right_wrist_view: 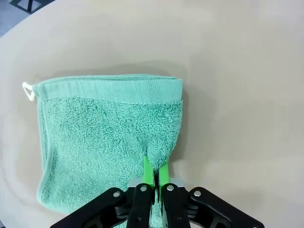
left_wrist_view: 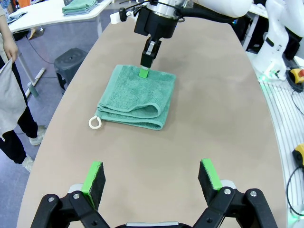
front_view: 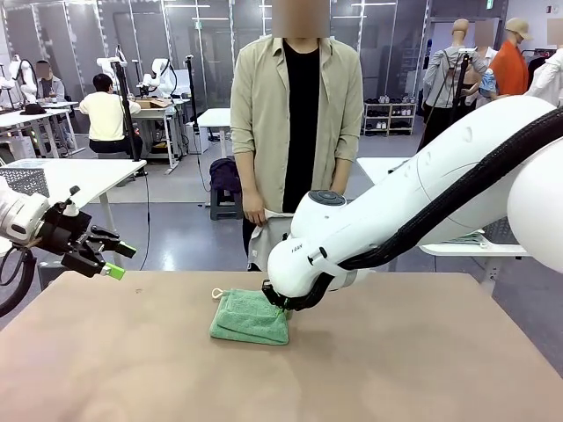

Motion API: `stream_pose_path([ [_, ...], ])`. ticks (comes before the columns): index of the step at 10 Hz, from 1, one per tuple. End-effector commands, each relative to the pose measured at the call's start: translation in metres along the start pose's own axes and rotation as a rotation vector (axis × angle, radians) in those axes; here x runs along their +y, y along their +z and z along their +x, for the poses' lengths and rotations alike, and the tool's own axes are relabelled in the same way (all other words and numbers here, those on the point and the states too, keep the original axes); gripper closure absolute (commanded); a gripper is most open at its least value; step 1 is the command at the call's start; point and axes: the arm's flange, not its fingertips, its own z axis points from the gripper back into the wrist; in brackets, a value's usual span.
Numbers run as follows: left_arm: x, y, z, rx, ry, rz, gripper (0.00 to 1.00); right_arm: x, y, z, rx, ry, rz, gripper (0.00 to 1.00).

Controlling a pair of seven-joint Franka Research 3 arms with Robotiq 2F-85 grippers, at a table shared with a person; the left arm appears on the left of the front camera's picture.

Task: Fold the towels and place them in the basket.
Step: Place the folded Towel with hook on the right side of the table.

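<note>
Right wrist view: right gripper (right_wrist_view: 155,167) pinches green towel (right_wrist_view: 104,128).

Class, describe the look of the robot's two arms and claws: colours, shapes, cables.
Right arm: smooth, rounded white shell with a black ribbed hose along it. Left claw and right claw: black linked fingers with bright green pads.

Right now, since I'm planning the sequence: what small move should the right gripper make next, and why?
Probably a short lift: the right gripper is shut on the edge of the folded green towel, which lies flat on the table.
</note>
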Motion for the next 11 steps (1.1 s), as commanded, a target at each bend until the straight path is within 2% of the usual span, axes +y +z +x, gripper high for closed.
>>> stream_pose_path([
  [1, -0.001, 0.001, 0.0, 0.006, 0.006, -0.003, 0.0, 0.0, 0.0, 0.0, -0.001, 0.0, 0.001, 1.0],
  [5, -0.001, 0.001, 0.0, 0.006, 0.006, -0.003, 0.0, 0.0, 0.0, 0.0, -0.001, 0.0, 0.001, 1.0],
  [6, -0.001, 0.001, 0.0, 0.006, 0.006, -0.003, 0.0, 0.0, 0.0, 0.0, 0.0, 0.0, 0.0, 0.95],
  [8, -0.001, 0.001, 0.0, 0.006, 0.006, -0.003, 0.0, -0.018, 0.012, 0.005, -0.017, 0.06, 0.025, 0.95],
  [9, -0.001, 0.001, 0.0, 0.006, 0.006, -0.003, 0.0, -0.032, 0.017, 0.011, -0.032, 0.07, -0.003, 0.95],
  [11, -0.001, 0.001, 0.0, 0.006, 0.006, -0.003, 0.0, -0.072, 0.035, 0.021, -0.071, 0.087, -0.012, 0.95],
])
